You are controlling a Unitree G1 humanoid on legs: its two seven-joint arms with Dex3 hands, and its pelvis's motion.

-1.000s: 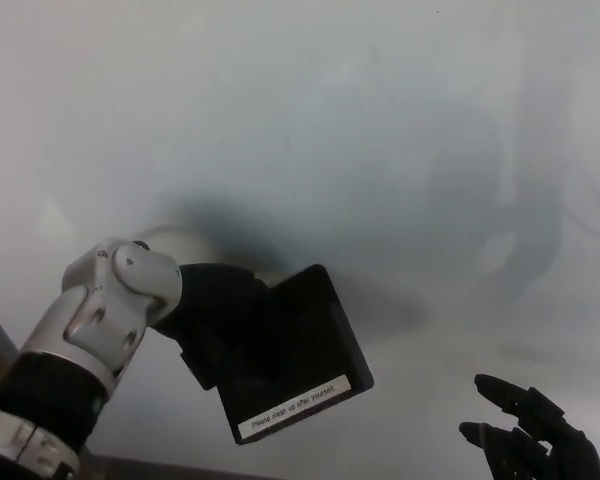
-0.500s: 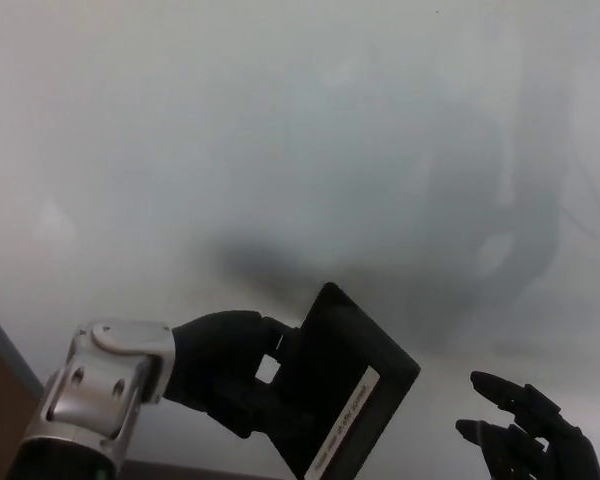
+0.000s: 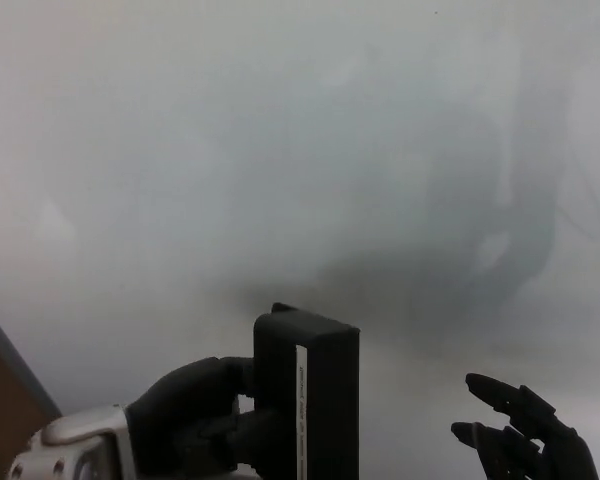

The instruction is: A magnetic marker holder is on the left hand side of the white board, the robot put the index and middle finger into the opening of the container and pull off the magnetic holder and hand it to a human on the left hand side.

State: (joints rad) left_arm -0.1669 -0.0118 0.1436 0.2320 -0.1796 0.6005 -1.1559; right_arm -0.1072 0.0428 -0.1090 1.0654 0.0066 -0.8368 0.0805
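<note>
Your left hand (image 3: 195,420) grips the black magnetic marker holder (image 3: 307,395) off the whiteboard (image 3: 280,150), lower centre; handover remains. Right hand (image 3: 525,440) hangs open, lower right.

A: Surface?
B: Whiteboard (image 3: 280,120) fills the view. It is pale grey and hazy, with darker smears at right and a soft shadow band across the lower middle.
A: Edges?
B: Lower left only. A grey frame strip (image 3: 20,358) runs diagonally, with a brown surface (image 3: 5,430) beyond it.
A: Anything on it?
B: Black magnetic holder (image 3: 320,400) in front of the lower part. Contact with the board is indeterminate.
</note>
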